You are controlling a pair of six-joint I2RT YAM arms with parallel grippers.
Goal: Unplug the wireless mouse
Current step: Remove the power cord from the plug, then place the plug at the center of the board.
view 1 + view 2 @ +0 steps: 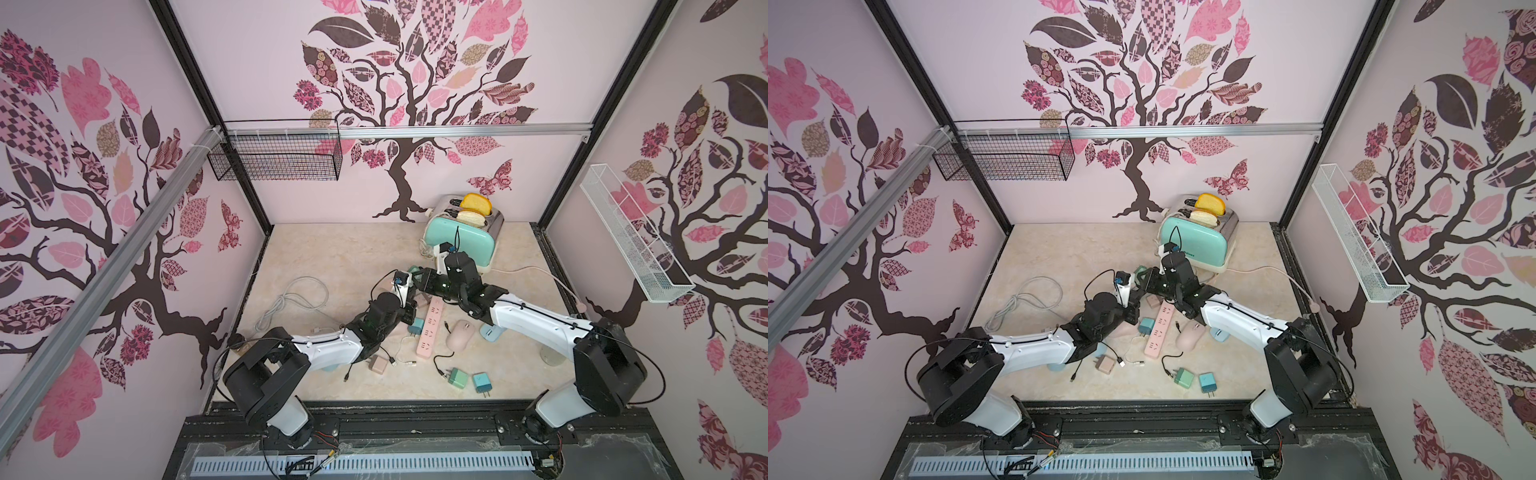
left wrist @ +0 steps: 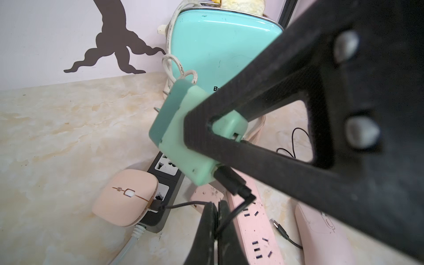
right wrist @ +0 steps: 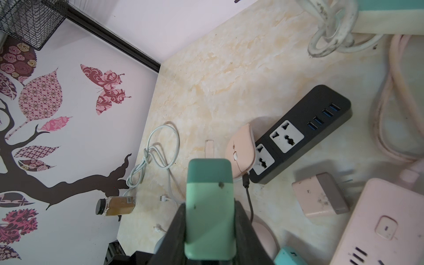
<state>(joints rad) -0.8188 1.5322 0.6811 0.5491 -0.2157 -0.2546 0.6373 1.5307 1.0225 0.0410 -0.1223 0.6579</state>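
The pink wireless mouse (image 2: 125,197) lies against a black power strip (image 2: 165,174), with a black cable (image 2: 183,204) plugged into its front. That cable runs up to a green charger (image 2: 181,142). My right gripper (image 3: 210,206) is shut on the green charger (image 3: 210,183) and holds it above the table. My left gripper (image 2: 215,204) is shut on the black cable partway between the mouse and the charger. In both top views the two grippers meet mid-table, left (image 1: 411,303) and right (image 1: 417,276), and hide this mouse.
A pink power strip (image 1: 430,328) and a second pink mouse (image 1: 460,334) lie close by. A mint toaster (image 1: 461,241) stands behind the arms. Loose chargers (image 1: 457,376), a pink charger (image 3: 320,197), a coiled white cable (image 1: 291,303) and a spice jar (image 3: 114,205) lie around.
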